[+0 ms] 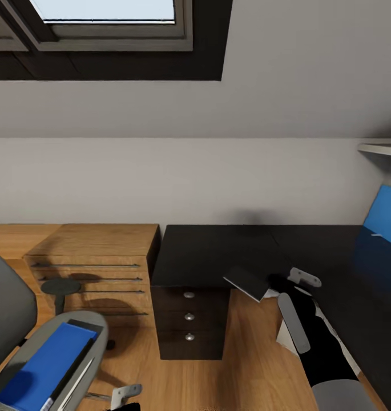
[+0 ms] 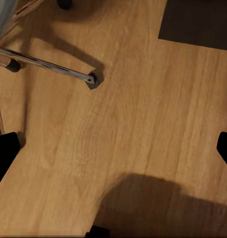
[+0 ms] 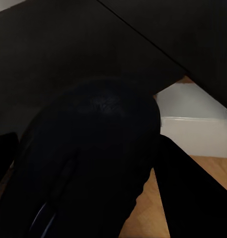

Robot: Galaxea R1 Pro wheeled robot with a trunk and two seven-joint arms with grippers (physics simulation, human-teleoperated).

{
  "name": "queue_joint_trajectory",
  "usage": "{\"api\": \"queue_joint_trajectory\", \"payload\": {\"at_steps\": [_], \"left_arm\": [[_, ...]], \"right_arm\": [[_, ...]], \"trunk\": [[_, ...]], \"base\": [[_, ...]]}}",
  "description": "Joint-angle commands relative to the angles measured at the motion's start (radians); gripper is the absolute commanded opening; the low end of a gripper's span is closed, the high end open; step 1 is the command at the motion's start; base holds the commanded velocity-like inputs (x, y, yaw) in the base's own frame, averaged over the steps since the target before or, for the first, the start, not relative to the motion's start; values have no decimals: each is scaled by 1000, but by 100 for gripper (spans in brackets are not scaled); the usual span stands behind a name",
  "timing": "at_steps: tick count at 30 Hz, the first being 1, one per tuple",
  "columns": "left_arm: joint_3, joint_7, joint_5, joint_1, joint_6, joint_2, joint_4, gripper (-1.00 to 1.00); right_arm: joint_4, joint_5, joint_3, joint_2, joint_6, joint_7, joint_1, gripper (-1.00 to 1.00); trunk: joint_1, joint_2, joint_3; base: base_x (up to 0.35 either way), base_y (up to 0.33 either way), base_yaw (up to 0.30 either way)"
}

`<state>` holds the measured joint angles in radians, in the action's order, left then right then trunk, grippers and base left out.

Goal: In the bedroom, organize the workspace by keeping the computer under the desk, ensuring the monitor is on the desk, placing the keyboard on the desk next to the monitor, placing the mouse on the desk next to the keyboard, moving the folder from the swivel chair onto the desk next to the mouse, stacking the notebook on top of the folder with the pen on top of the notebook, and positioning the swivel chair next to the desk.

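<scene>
My right gripper (image 1: 275,284) hangs over the inner edge of the black desk (image 1: 218,251), shut on the dark oval mouse (image 3: 93,148). Just left of it a flat dark grey square (image 1: 246,282), perhaps the notebook, overhangs the desk edge. The white computer (image 3: 192,126) stands under the desk. The blue folder (image 1: 44,365) lies on the swivel chair (image 1: 7,308) at the lower left. My left gripper (image 2: 113,153) is open over bare floor beside the chair's chrome base (image 2: 48,67). The monitor and keyboard are out of view.
A light wooden drawer chest (image 1: 92,268) stands against the wall left of the desk's black drawer unit (image 1: 188,322). A blue wall panel (image 1: 385,220) and a shelf (image 1: 381,149) are at the right. Wooden floor (image 1: 252,354) lies between chair and desk.
</scene>
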<state>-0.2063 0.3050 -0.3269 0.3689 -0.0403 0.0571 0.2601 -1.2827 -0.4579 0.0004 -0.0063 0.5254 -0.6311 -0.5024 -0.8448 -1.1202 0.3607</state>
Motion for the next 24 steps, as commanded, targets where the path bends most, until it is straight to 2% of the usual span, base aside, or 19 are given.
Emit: {"api": "queue_joint_trajectory", "payload": {"at_steps": [1,4,9,24], "left_arm": [[-8,5,-10,1,-4,0,-1,100],[-8,6,-11,1,-4,0,-1,100],[-8,6,-11,1,-6,0,-1,100],[-8,6,-10,1,-7,0,-1,100]], "right_arm": [[-2,-9,5,0,2,-7,-1,-100],[-30,-10,33,0,3,-7,-1,-100],[-39,-9,31,-1,3,-7,-1,-100],[-28,-8,26,-3,-9,-3,-1,-100]], "trunk": [[0,-1,3],[0,-1,4],[0,-1,4],[0,-1,4]], "base": [[0,0,-8],[0,0,-3],[0,0,-21],[0,0,-249]]}}
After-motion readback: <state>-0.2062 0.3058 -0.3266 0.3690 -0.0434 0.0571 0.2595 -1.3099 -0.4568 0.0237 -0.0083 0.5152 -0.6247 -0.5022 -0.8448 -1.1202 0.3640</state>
